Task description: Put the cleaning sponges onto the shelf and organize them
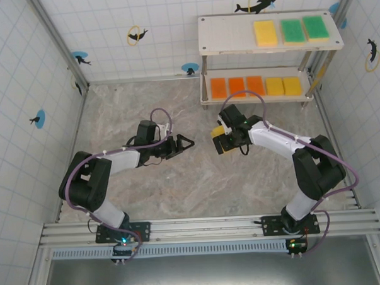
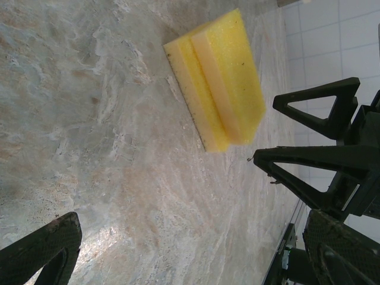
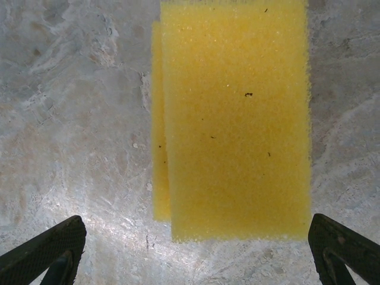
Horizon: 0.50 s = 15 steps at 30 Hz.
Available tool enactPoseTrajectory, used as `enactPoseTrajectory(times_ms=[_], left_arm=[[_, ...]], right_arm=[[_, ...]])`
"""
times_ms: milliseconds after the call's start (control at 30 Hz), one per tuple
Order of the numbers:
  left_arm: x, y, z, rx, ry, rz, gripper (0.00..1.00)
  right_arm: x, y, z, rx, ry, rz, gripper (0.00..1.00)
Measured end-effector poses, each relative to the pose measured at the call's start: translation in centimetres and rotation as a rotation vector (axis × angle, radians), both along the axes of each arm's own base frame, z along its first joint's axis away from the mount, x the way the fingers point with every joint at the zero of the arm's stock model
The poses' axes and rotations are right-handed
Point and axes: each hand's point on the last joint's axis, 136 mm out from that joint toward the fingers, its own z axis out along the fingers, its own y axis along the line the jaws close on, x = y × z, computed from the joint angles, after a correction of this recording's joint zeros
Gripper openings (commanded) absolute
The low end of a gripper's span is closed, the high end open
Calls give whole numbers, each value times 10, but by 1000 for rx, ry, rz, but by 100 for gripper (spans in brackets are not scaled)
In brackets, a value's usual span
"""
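Left gripper (image 1: 185, 143): jaws wide, empty, pointing toward 3 o'clock above the table (image 1: 179, 187).
Loose sponges (image 3: 234, 119): two yellow, stacked on the table at 3 o'clock from the left gripper.
Right gripper (image 1: 219, 141): jaws wide, over the stack, fingers clear of it.
Shelf (image 1: 232, 33): at 1 o'clock.
Top-board sponges (image 1: 292, 31): yellow, green, green.
Lower-board sponges (image 1: 256, 86): three orange, two yellow.

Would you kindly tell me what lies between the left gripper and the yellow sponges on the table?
Nothing but bare tabletop: the left wrist view shows it between the left gripper and the yellow sponges.
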Motion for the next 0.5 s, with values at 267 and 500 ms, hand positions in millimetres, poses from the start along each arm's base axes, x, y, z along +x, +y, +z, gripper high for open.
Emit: enactPoseTrajectory(times_ms=[267,500], left_arm=[[0,0,0,0,0,0,98],[0,0,0,0,1,0,98]], right_arm=[[4,-1,-1,-13,-18,-5,99],[9,-1,-5,-21,-30,-3,98]])
